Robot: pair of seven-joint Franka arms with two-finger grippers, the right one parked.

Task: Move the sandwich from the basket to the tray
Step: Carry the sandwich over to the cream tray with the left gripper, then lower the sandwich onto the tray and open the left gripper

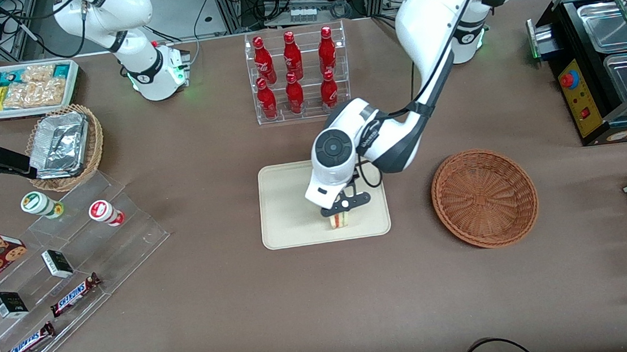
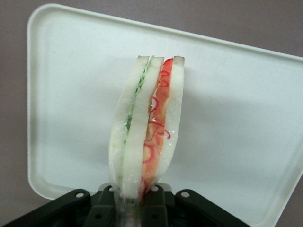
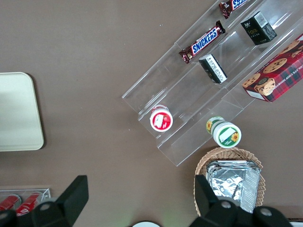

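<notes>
My left gripper [image 1: 340,211] hangs over the cream-beige tray [image 1: 287,201], near the tray edge closest to the front camera, and is shut on the sandwich [image 1: 339,219]. The wrist view shows the sandwich [image 2: 146,125] pinched at one end between the black fingers [image 2: 163,201], its pale bread and its red and green filling layers pointing out over the tray [image 2: 236,113]. Whether the wedge touches the tray surface I cannot tell. The reddish-brown wicker basket [image 1: 484,197] lies beside the tray, toward the working arm's end of the table, with nothing in it.
A clear rack of red bottles [image 1: 296,72] stands farther from the front camera than the tray. Clear acrylic steps with snack bars and cups [image 1: 65,260] and a tan wicker basket of foil containers [image 1: 64,147] lie toward the parked arm's end. A black food warmer [image 1: 604,60] stands toward the working arm's end.
</notes>
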